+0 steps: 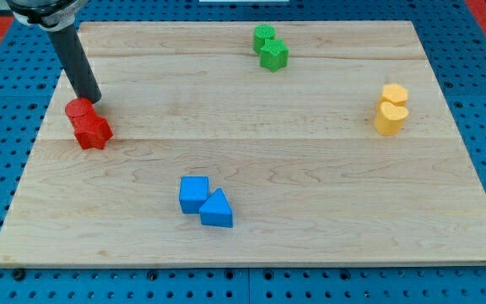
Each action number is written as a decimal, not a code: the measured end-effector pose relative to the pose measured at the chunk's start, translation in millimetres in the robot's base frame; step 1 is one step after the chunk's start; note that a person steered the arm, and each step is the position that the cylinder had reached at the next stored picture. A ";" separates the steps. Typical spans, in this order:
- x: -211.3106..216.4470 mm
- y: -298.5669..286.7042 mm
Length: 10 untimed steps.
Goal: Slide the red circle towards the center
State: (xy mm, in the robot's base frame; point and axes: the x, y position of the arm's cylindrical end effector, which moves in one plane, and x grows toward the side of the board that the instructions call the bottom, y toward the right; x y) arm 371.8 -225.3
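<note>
Two red pieces touch at the wooden board's left: red circle above red star. Plain dark rod, holding nothing; my tip just right of the circle.

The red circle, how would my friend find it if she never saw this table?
Start at the wooden board and look near its edge at the view's left, where the dark rod comes down. My tip sits right beside two touching red blocks. The red circle is the round one, nearer the view's top; the red star touching it has points.
</note>
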 end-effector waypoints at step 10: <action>91.0 132.3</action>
State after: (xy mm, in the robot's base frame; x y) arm 462.8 -93.0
